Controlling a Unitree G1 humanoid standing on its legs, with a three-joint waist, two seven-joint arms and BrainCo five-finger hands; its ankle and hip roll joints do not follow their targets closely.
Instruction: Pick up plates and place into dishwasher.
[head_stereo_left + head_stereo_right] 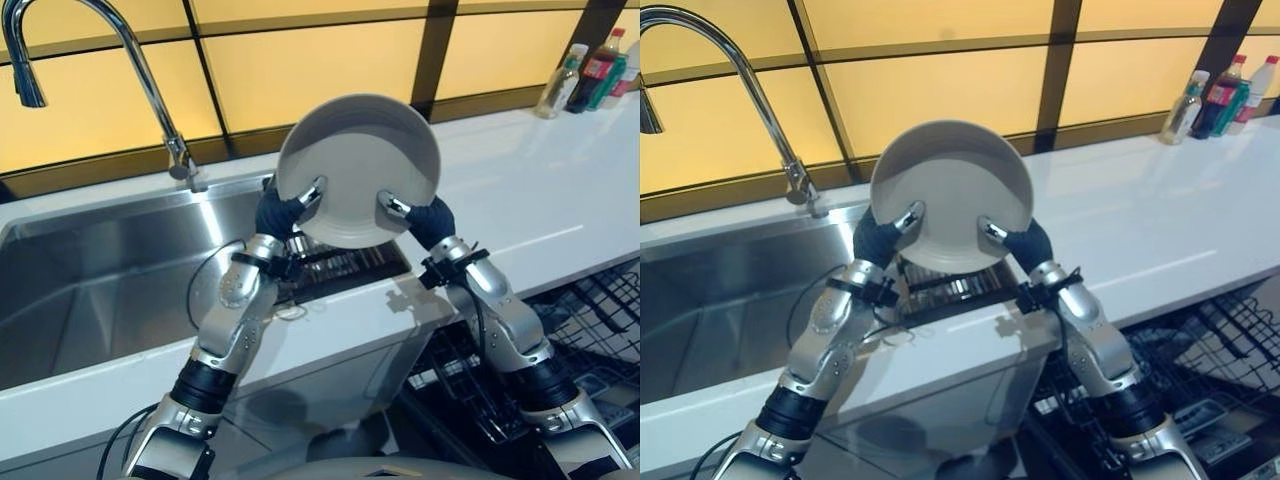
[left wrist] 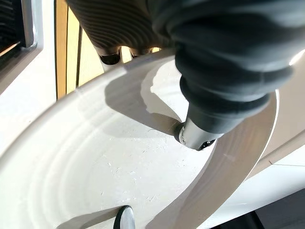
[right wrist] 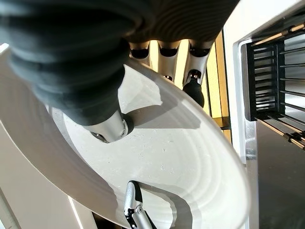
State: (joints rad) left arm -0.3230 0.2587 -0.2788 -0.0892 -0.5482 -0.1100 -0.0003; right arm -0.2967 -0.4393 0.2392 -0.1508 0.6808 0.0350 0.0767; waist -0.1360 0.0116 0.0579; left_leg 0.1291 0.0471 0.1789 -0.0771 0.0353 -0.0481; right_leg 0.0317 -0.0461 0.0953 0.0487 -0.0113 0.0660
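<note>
A pale grey round plate [image 1: 358, 168] is held up on edge above the counter, its hollow face turned toward me. My left hand [image 1: 285, 210] grips its lower left rim and my right hand [image 1: 425, 218] its lower right rim. In both wrist views a thumb presses on the plate's inner face [image 2: 95, 162] [image 3: 181, 157] while the fingers [image 3: 193, 88] reach behind the rim, so each hand pinches the plate. The open dishwasher's dark wire rack [image 1: 590, 320] lies below the counter at the lower right.
A steel sink [image 1: 100, 290] with a tall curved faucet [image 1: 150, 80] takes up the left. A dark dish rack [image 1: 340, 265] sits at the sink's right end, under the plate. The white counter [image 1: 540, 190] runs to the right, with bottles [image 1: 590, 70] at its far corner.
</note>
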